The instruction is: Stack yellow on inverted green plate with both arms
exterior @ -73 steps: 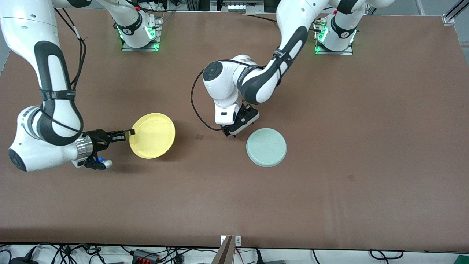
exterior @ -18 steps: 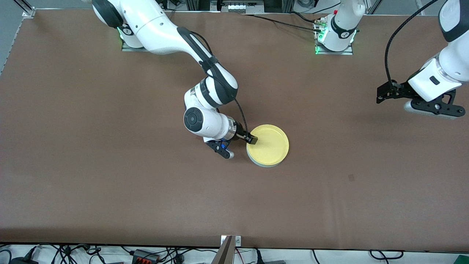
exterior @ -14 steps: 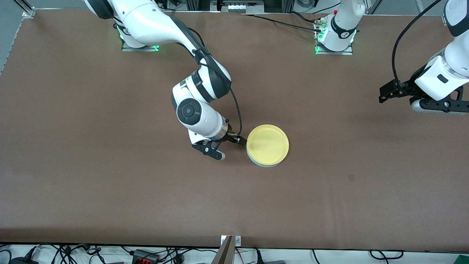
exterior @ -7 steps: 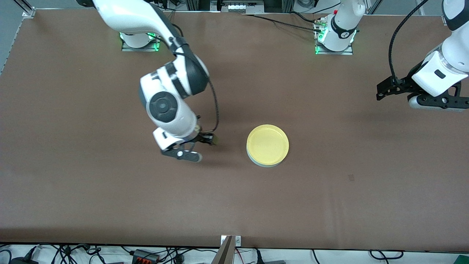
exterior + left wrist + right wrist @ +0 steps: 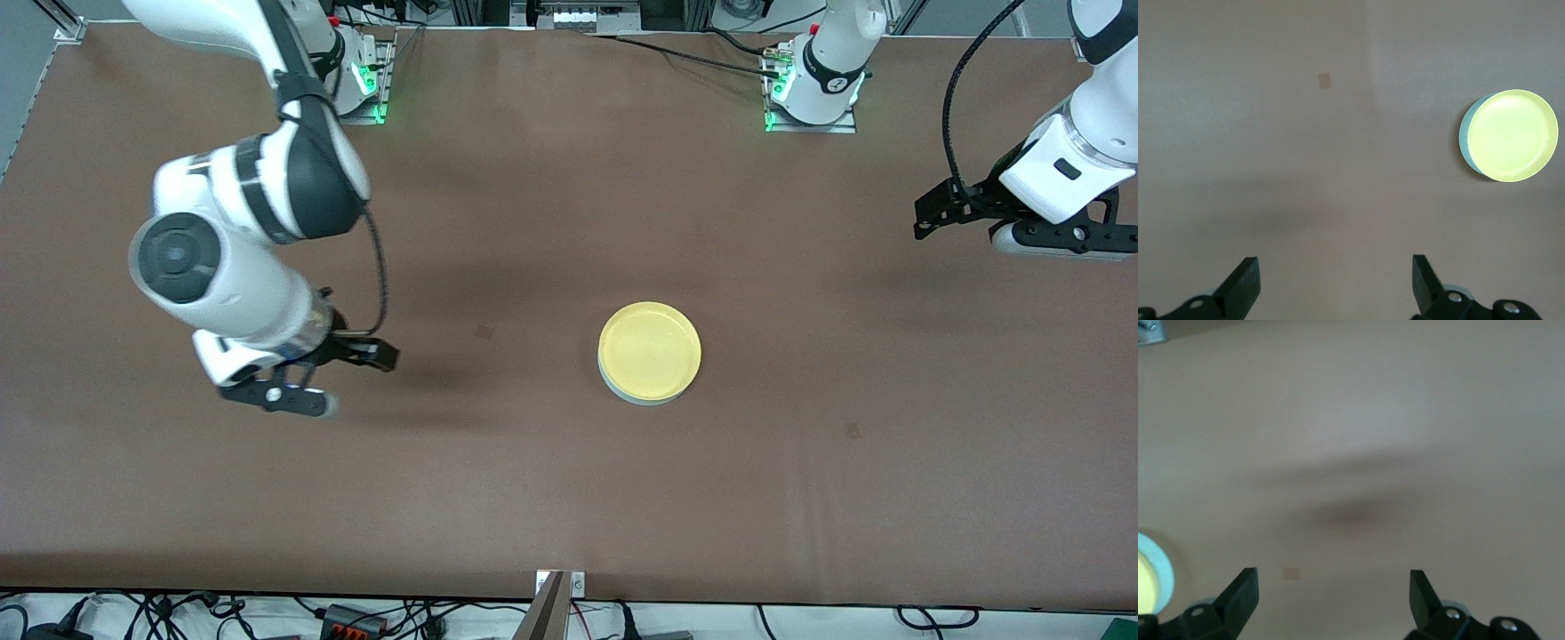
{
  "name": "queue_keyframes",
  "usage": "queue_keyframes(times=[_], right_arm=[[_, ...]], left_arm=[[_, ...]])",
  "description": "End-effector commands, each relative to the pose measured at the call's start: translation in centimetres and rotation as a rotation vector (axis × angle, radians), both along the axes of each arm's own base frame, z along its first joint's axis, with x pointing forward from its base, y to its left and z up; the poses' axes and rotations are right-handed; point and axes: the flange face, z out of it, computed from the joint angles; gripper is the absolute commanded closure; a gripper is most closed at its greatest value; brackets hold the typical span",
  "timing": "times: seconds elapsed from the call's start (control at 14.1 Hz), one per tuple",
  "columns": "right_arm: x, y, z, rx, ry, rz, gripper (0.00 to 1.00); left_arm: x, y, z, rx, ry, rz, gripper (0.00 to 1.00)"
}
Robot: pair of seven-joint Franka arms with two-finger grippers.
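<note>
Yellow plate [image 5: 650, 348] sits rim-up on top of the green plate [image 5: 633, 396], near the middle of the table [image 5: 569, 498]. Only a thin mint crescent of the green plate shows under the yellow one, along the edge nearer the front camera and toward the right arm's end; the left wrist view shows the same sliver of green plate [image 5: 1464, 137] peeking out beside the yellow plate [image 5: 1513, 136]. The two plates lie flush, one directly over the other, and nothing else touches them.

The table itself is a wide brown surface, with a small darker square patch [image 5: 484, 332] between the stack and the right arm's gripper.

The right arm [image 5: 240, 231] reaches out from its base over the table toward its own end. Its right gripper [image 5: 360, 351] hangs above bare table, well apart from the stack, with its fingers [image 5: 1241, 593] spread wide and holding nothing.

The left arm [image 5: 1071, 160] is raised over its end of the table, well apart from the plates. Its left gripper [image 5: 933, 209] is also over bare table, fingers [image 5: 1245, 287] spread wide apart with nothing between them.
</note>
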Motion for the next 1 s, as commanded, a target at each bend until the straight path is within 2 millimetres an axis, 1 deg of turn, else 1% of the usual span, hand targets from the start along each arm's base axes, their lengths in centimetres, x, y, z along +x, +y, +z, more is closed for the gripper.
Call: queue_keyframes(times=[0.0,0.07,0.21,0.28,0.36,0.43,0.64,0.78,0.93], right_arm=[[-1.5,-6.3,3.4,-0.008,-0.026,0.056,0.0],[-1.9,-9.1,4.5,-0.032,-0.038,0.06,0.0],[-2.7,-13.4,6.9,-0.043,-0.061,0.073,0.0],[-3.2,-16.2,8.0,-0.04,-0.071,0.081,0.0],[-3.8,-17.7,8.7,-0.036,-0.078,0.099,0.0],[-4.5,-19.3,10.0,-0.028,-0.091,0.102,0.0],[-6.3,-23.7,12.5,-0.008,-0.101,0.064,0.0],[-7.2,-24.9,13.4,0.002,-0.091,0.058,0.0],[-7.7,-24.8,13.6,0.001,-0.062,0.057,0.0]], left_arm=[[-0.8,0.0,0.3,0.005,-0.017,0.006,0.0],[-0.8,-0.1,0.3,0.006,-0.017,0.005,0.0],[-0.8,-0.2,0.4,0.005,-0.018,0.003,0.0],[-0.8,-0.2,0.4,0.005,-0.018,0.003,0.0],[-0.7,-0.2,0.5,0.005,-0.02,0.003,0.0],[-0.7,-0.2,0.5,0.005,-0.02,0.003,0.0],[-0.8,-0.3,0.5,0.005,-0.018,0.002,0.0],[-0.8,-0.3,0.5,0.005,-0.018,0.002,0.0],[-0.8,-0.3,0.5,0.005,-0.018,0.002,0.0]])
